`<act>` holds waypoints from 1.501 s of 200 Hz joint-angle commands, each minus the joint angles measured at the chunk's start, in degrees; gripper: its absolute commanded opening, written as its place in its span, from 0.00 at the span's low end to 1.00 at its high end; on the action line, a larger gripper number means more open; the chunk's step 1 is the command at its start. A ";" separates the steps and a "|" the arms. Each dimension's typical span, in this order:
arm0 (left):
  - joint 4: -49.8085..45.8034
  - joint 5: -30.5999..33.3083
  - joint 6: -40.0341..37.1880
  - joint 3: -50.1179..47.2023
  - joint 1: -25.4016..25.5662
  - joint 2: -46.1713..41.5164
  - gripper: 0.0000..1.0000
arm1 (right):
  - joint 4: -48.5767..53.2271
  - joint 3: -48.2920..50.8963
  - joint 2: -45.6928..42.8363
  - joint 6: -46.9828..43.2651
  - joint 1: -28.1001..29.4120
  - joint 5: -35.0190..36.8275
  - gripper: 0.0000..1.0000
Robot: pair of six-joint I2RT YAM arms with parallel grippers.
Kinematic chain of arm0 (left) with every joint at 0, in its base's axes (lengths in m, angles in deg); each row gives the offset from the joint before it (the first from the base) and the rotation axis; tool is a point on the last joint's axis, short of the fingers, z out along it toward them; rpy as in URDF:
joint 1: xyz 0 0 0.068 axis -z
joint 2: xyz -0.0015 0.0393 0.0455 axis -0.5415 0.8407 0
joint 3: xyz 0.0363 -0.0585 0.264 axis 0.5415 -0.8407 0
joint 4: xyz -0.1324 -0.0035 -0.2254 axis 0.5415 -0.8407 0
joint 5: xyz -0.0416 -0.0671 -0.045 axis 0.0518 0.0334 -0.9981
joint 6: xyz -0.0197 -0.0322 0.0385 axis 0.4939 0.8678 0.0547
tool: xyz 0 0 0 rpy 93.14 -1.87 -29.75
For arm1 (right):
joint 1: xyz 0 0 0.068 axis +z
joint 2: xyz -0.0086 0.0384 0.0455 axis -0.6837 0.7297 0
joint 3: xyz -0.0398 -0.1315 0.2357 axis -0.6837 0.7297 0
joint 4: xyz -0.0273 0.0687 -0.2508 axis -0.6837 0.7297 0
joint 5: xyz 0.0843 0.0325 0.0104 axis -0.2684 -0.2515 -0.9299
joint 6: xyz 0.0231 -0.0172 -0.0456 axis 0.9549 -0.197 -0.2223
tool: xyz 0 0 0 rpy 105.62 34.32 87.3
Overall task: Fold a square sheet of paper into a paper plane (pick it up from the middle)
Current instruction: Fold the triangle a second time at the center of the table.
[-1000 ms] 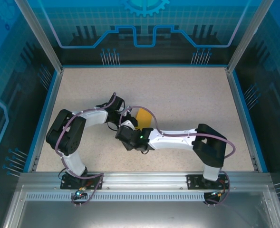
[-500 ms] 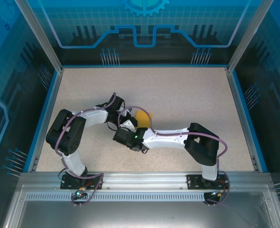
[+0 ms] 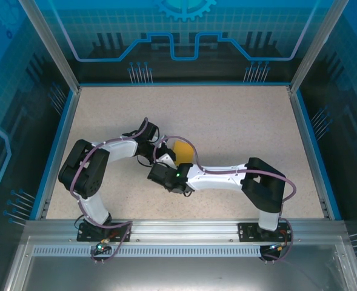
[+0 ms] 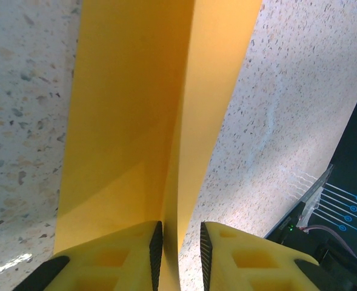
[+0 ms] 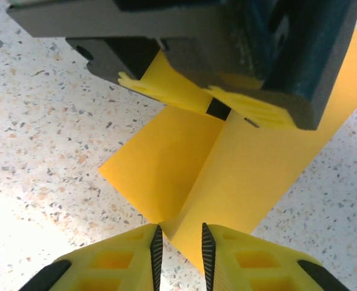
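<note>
Left wrist view looks down at the square sheet of paper (image 4: 130, 121), which lies right in front of the left pincer (image 4: 179, 236) on the speckled surface (image 4: 20, 91). The paper is orange-yellow and bent up into a ridge (image 4: 181, 121) along its middle, like a little tent, with one half on each side. The near end of that ridge goes straight in between the left pincer's yellow fingers (image 4: 117, 257). They are almost shut, with only a thin gap, and they seem to pinch the ridge. In the right wrist view, the right pincer (image 5: 179, 233) sits at the other end of the same ridge, facing the left pincer. Its fingers are close together too, with the paper's edge just between them. I cannot tell if they are squeezing the paper or only standing around it. Paper like this is very light and thin. It bends easily, can slip out of a weak grip, and can crumple or tear if pulled hard. I think the best place to hold it is on the raised middle ridge, near each end, with a soft but firm pinch, so the fold comes out straight.
</note>
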 commanded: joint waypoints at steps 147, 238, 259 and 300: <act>-2.73 2.63 0.90 1.47 -0.05 -2.54 0.35 | -17.69 14.29 -11.04 -2.56 -11.13 -25.62 0.00; -1.76 1.91 1.71 1.28 -0.06 -2.38 0.26 | -12.10 9.70 -9.72 -4.32 -3.09 -11.11 0.43; -1.82 1.50 1.82 1.34 -0.05 -2.40 0.26 | -6.10 3.83 -4.38 -3.48 0.52 -2.02 0.54; -2.18 1.30 1.53 1.28 -0.04 -2.64 0.25 | 0.98 -3.62 3.06 -0.84 2.83 6.13 0.53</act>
